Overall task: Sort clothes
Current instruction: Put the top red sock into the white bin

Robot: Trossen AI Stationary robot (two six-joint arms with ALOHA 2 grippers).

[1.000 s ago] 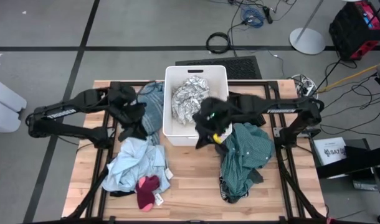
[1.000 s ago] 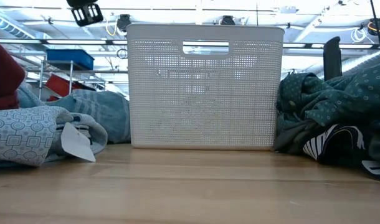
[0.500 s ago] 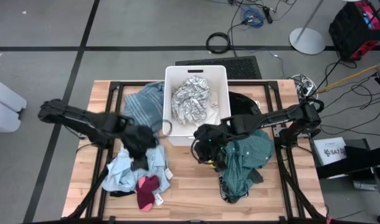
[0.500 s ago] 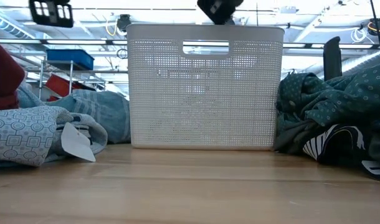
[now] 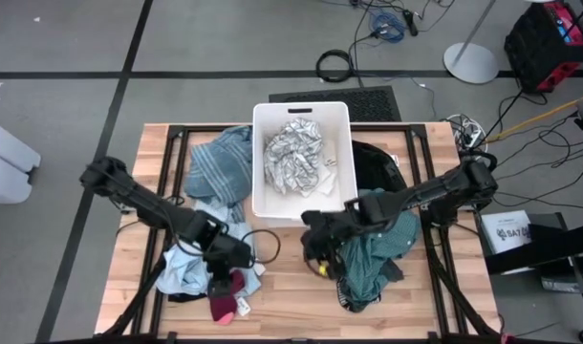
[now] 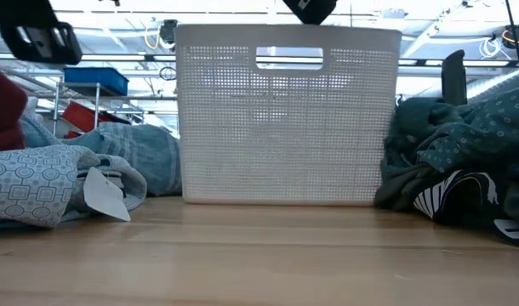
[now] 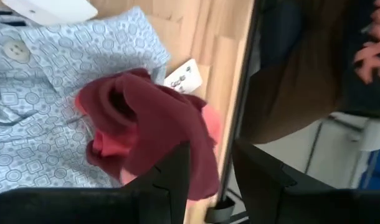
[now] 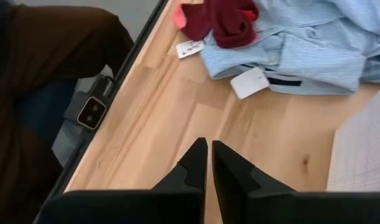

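Left hand (image 7: 209, 168) above magenta piece (image 7: 146, 134)

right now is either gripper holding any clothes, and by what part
Nothing is held. The left gripper hangs open over the dark red garment, not gripping it. The right gripper is shut on nothing above bare table.

Little was legible. A white box (image 5: 507, 231) on the floor right of the table carried dark print — looked like "SAT", rest too small. Paper tags (image 8: 190, 48) by the dark red piece (image 8: 224, 22) had writing, but couldn't be read.
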